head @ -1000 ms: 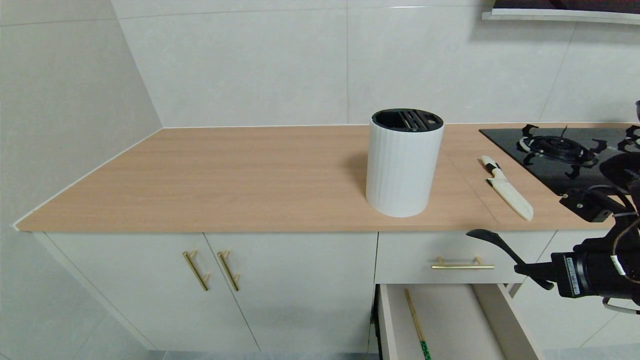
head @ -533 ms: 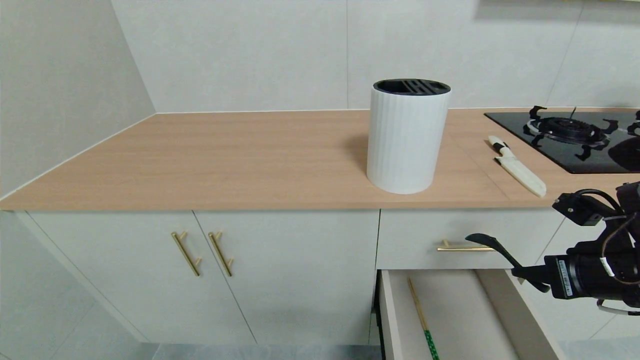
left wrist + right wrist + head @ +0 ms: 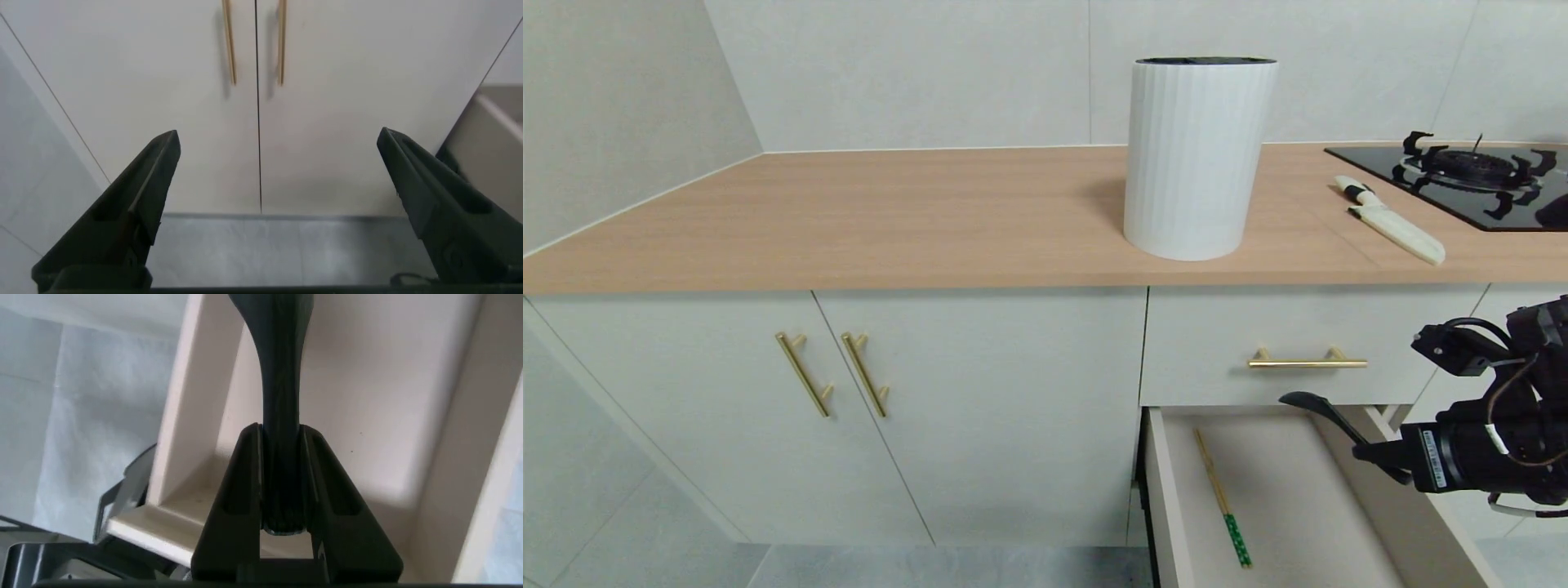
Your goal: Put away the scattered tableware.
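Black spoon point(image 3: 1331, 415) clamped in right gripper point(image 3: 1387, 452) at lower right of head view, over open drawer point(image 3: 1159, 490). Best lowered flat beside chopsticks point(image 3: 1221, 498), clear of the rim, before letting go. Left gripper point(image 3: 278, 140) spread wide, empty, facing cupboard doors point(image 3: 163, 82).

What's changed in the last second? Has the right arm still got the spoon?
Yes. The right gripper is still shut on the black spoon and has lowered it from above the upper drawer's handle to just over the open drawer. The head camera dropped, so the scene only appears shifted. The chopsticks, knife and white holder have not moved.
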### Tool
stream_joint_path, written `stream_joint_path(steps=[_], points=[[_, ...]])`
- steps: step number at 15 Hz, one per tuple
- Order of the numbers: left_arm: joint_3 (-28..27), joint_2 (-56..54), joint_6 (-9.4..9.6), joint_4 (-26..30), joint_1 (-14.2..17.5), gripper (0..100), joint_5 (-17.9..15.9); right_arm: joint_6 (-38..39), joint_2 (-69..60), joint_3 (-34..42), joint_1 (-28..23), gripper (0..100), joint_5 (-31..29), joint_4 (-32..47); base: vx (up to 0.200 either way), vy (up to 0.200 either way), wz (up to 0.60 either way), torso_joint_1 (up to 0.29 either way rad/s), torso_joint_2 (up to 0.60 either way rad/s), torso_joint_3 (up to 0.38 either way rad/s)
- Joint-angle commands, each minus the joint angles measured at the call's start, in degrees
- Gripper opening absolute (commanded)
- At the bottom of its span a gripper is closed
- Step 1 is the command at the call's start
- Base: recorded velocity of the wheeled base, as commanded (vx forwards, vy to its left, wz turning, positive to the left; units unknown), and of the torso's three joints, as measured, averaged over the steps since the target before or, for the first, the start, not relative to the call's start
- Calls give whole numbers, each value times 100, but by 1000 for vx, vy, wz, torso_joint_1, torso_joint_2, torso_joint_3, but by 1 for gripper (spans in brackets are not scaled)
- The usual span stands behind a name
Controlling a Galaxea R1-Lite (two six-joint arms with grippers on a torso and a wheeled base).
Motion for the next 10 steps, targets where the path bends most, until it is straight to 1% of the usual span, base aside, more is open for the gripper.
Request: stream_joint_path(steps=[1, 5, 7, 10], points=[[0, 9, -2, 0, 0, 100, 4, -1, 42, -1, 2, 0, 1, 4, 0, 0, 0, -154, 461, 300], [0, 9, -2, 0, 0, 100, 4, -1, 103, -1, 2, 0, 1, 4, 0, 0, 0, -128, 424, 303], [0, 9, -2, 0, 0, 100, 4, -1, 121, 16, 2, 0, 1, -5, 0, 0, 0, -46, 168, 127], [0, 9, -2, 0, 0, 100, 4, -1, 130, 16, 2, 0, 10, -5, 0, 0, 0, -4, 27, 14]])
